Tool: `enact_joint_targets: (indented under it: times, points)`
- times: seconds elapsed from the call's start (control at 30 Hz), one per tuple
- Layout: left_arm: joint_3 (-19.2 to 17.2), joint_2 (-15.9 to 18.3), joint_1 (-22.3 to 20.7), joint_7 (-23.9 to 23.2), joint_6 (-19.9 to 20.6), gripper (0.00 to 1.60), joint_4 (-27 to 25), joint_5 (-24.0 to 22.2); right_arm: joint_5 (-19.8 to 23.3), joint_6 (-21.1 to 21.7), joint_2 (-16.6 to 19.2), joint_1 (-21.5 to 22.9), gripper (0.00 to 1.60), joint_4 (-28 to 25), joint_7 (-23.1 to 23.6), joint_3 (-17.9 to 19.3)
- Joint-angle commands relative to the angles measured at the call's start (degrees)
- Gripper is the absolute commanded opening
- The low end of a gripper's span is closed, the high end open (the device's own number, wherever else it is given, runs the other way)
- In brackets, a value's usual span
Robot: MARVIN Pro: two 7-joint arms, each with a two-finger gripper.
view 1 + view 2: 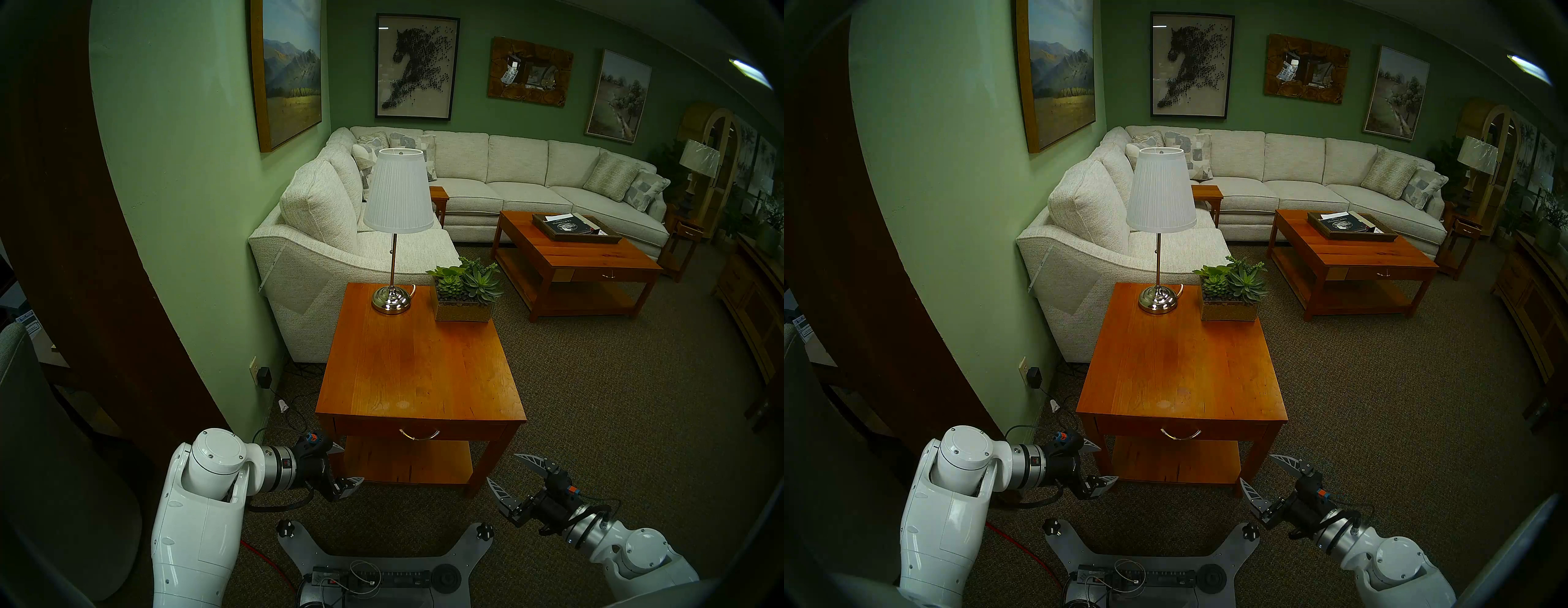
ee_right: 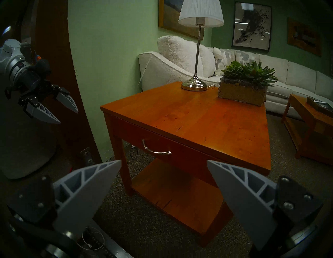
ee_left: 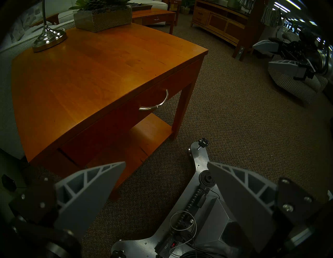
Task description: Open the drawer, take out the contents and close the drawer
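Note:
The drawer is an orange-brown wooden front under the end table's top, shut, with a curved silvery bail handle at its centre. The handle also shows in the left wrist view and the right wrist view. The blister pack is hidden. My left gripper is open and empty, low at the table's front left leg. My right gripper is open and empty, low by the front right leg. Both are apart from the handle.
A lamp and a succulent planter stand at the back of the table top. A lower shelf sits under the drawer. The green wall, the sofa, a coffee table and my base plate surround it.

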Motion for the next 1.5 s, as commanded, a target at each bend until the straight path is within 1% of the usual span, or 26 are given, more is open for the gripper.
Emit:
enact_joint_targets:
  times: [0.0, 0.1, 0.13, 0.17, 0.3, 0.33, 0.37, 0.4, 0.63, 0.67, 0.7, 0.77, 0.8, 0.83, 0.87, 0.9, 0.93, 0.97, 1.0, 1.13, 1.17, 1.23, 1.3, 1.33, 1.37, 1.47]
  points:
    - [0.1, -0.1, -0.7, -0.1, 0.0, 1.60, -1.1, -0.2, -1.7, 3.8, -1.1, 6.5, 1.60, -1.3, -1.9, -2.7]
    - [0.1, -0.2, -0.7, -0.1, -0.1, 1.60, -1.0, -0.1, -2.2, 5.8, -2.0, 7.7, 1.60, -1.5, -3.4, -3.9]
    - [0.1, -0.2, -0.7, -0.1, -0.1, 1.60, -1.0, -0.1, -2.5, 6.6, -2.5, 9.1, 1.60, -0.7, -3.7, -4.6]
    - [0.1, -0.2, -0.7, -0.1, -0.1, 1.60, -1.0, -0.1, -2.7, 7.3, -2.6, 8.6, 1.60, -1.6, -4.6, -4.7]
    - [0.0, -0.2, -0.7, -0.1, -0.1, 1.60, -1.0, -0.1, -4.2, 9.6, -3.8, 10.8, 1.60, -1.1, -6.5, -6.3]
    - [0.0, -0.2, -0.7, -0.1, -0.1, 1.60, -1.0, -0.1, -4.8, 10.0, -3.9, 13.4, 1.60, 0.9, -6.1, -7.5]
    - [0.0, -0.3, -0.7, -0.1, -0.2, 1.60, -1.0, -0.1, -5.0, 11.0, -4.0, 12.2, 1.60, -0.6, -6.7, -7.3]
    - [0.0, -0.3, -0.7, -0.1, -0.2, 1.60, -1.0, -0.1, -5.0, 11.0, -4.0, 12.2, 1.60, -0.6, -6.7, -7.3]
    - [0.0, -0.3, -0.8, -0.2, -0.2, 1.60, -1.0, 0.0, -8.3, 16.5, -5.2, 17.8, 1.60, 1.7, -7.3, -11.2]
    - [0.0, -0.3, -0.8, -0.2, -0.2, 1.60, -1.0, 0.0, -8.3, 16.5, -5.2, 17.8, 1.60, 1.7, -7.3, -11.2]
    - [0.0, -0.3, -0.8, -0.2, -0.2, 1.60, -1.0, 0.0, -8.8, 17.1, -5.6, 16.5, 1.60, 0.3, -7.7, -10.8]
    - [-0.1, -0.4, -0.8, -0.2, -0.3, 1.60, -1.0, 0.1, -9.6, 18.4, -5.3, 19.8, 1.60, 2.5, -6.8, -12.6]
    - [-0.1, -0.4, -0.8, -0.2, -0.3, 1.60, -1.0, 0.1, -10.1, 19.0, -5.7, 18.7, 1.60, 1.2, -7.1, -12.2]
    - [-0.1, -0.4, -0.8, -0.2, -0.3, 1.60, -1.0, 0.1, -10.4, 19.5, -5.3, 20.4, 1.60, 2.5, -6.3, -13.2]
    - [-0.1, -0.4, -0.8, -0.2, -0.3, 1.60, -1.0, 0.1, -10.9, 20.0, -5.7, 19.7, 1.60, 1.7, -6.4, -12.9]
    - [-0.1, -0.4, -0.8, -0.2, -0.3, 1.60, -1.0, 0.1, -11.3, 20.5, -5.3, 20.8, 1.60, 2.5, -5.7, -13.7]
    - [-0.1, -0.4, -0.8, -0.2, -0.3, 1.60, -1.0, 0.1, -11.8, 20.9, -5.5, 20.6, 1.60, 2.2, -5.6, -13.7]
    - [-0.1, -0.4, -0.8, -0.3, -0.3, 1.60, -1.0, 0.1, -11.9, 21.3, -5.3, 22.4, 1.60, 3.7, -5.0, -14.7]
    - [-0.1, -0.4, -0.8, -0.3, -0.3, 1.60, -1.0, 0.1, -12.5, 21.6, -5.7, 21.6, 1.60, 2.9, -5.0, -14.3]
    - [-0.2, -0.5, -0.8, -0.3, -0.3, 1.60, -1.0, 0.2, -14.0, 22.8, -6.2, 23.9, 1.60, 4.5, -3.7, -15.7]
    - [-0.2, -0.5, -0.8, -0.3, -0.3, 1.60, -1.0, 0.2, -14.3, 23.5, -6.0, 25.5, 1.60, 5.9, -3.1, -16.7]
    - [-0.2, -0.5, -0.8, -0.3, -0.3, 1.60, -1.0, 0.2, -15.5, 25.0, -7.2, 25.2, 1.60, 5.5, -3.2, -16.4]
    - [-0.2, -0.5, -0.8, -0.3, -0.3, 1.60, -1.0, 0.2, -15.3, 26.0, -7.6, 27.6, 1.60, 7.6, -2.7, -17.6]
    - [-0.2, -0.5, -0.8, -0.4, -0.3, 1.60, -1.0, 0.3, -16.1, 26.4, -8.7, 26.1, 1.60, 6.4, -3.0, -16.4]
    - [-0.2, -0.6, -0.8, -0.4, -0.3, 1.60, -1.0, 0.3, -15.8, 27.0, -8.7, 27.9, 1.60, 8.0, -2.8, -17.4]
    - [-0.2, -0.6, -0.8, -0.4, -0.4, 1.60, -1.0, 0.3, -16.1, 28.7, -9.9, 29.0, 1.60, 9.1, -2.7, -17.2]
